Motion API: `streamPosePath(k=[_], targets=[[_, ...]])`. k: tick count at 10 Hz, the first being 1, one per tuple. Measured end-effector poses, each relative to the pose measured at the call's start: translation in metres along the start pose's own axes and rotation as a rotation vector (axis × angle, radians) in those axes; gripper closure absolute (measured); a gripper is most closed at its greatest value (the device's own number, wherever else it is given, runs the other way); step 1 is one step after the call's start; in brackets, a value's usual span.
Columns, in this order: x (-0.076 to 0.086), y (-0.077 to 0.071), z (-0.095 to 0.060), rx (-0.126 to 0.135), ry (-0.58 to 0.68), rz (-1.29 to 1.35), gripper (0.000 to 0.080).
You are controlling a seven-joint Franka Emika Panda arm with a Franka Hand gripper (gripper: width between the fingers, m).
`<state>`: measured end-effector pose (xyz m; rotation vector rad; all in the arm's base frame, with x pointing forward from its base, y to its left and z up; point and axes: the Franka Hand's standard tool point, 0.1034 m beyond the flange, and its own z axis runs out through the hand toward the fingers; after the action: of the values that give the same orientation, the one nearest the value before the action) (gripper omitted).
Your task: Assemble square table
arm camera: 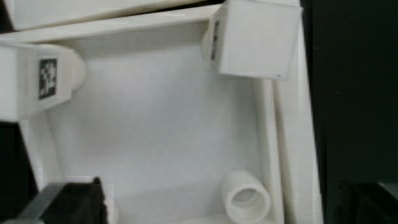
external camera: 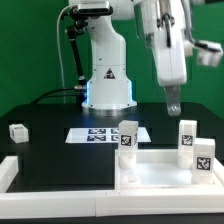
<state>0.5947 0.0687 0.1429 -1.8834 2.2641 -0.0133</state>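
Observation:
The square table's white slab lies rim-up at the front of the exterior view's right. Three white block legs with tags stand on or against it: one at its far left corner and two at its right side. A fourth leg lies loose on the black table at the left. My gripper hangs above the slab's far right part, touching nothing. In the wrist view the slab's inside, two legs and a round socket show. My gripper is open and empty, with two dark fingers visible.
The marker board lies flat in front of the robot base. Long white border bars run along the front left, next to the slab.

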Motion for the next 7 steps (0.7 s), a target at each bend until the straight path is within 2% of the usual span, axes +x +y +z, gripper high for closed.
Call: streamPosePath(k=[2,6,7], targets=[[0.001,0.003,0.008,-0.009,0.008,-0.004,0.015],[0.003,0.004,0.007,-0.007,0.008,-0.035,0.015],[0.02,0.017,0.002,0.006,0.005,-0.132,0.015]])
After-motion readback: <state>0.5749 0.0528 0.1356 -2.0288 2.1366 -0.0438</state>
